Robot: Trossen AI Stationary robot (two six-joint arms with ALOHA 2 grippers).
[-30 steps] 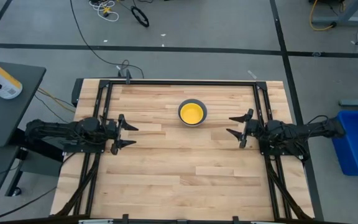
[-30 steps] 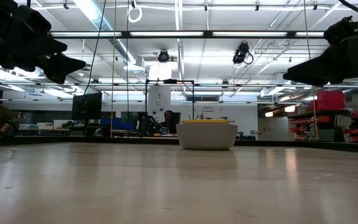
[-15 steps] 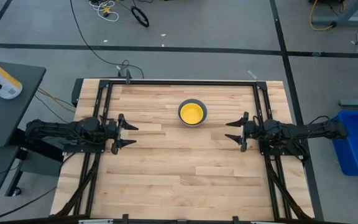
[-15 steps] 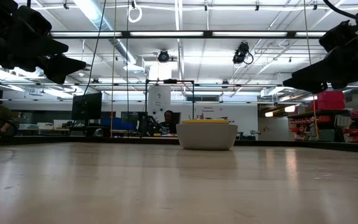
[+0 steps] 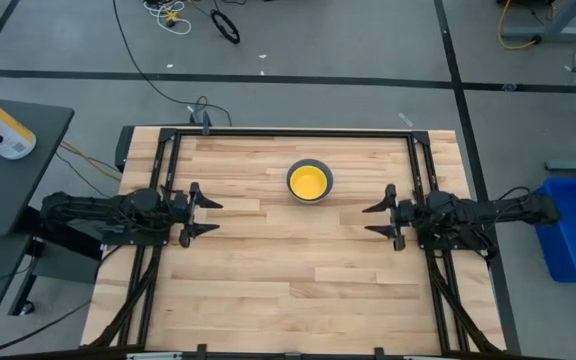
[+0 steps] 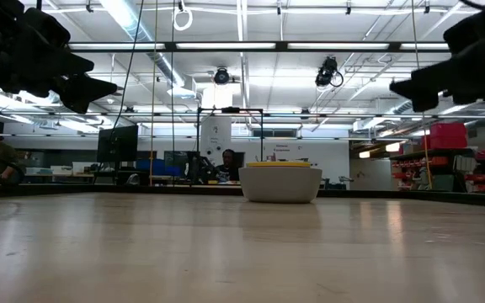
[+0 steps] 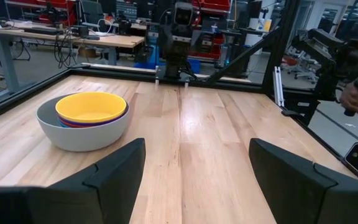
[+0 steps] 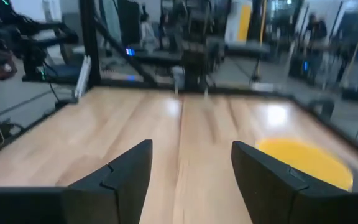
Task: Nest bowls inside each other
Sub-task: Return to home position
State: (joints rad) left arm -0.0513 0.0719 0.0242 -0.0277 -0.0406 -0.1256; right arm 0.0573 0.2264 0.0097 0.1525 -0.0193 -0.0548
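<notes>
1. Locate the bowl stack (image 5: 309,182). It stands upright on the table (image 5: 268,290) and is your reference for every position below. The grey bowl (image 7: 79,135) forms the outer shell. The yellow bowl (image 7: 92,107) sits innermost on top, with a dark blue rim (image 7: 97,124) showing just beneath it. A thin red rim shows there too. No light blue bowl shows in any view; judge it to be buried inside the stack.

2. Check the left gripper (image 5: 211,218). It hangs to the left of the stack, well apart from it and above table level. Its fingers are spread wide and hold nothing. The stack lies ahead of its fingers and off to one side, not between them.

3. Check the right gripper (image 5: 368,220). It hangs to the right of the stack, also raised, with its fingers spread wide and empty. It is the nearer of the two to the stack, yet clear of it, with bare wood between.

4. Note the governing relation. The stack sits between the two grippers, with both slightly to its near side. The stack is round, so it offers no long axis to align with. Neither gripper touches it.

5. Judgement: nesting appears complete. What is left is a retreat to home, so direct each arm away from the stack. Watch the right arm more closely, since it has less margin.
</notes>
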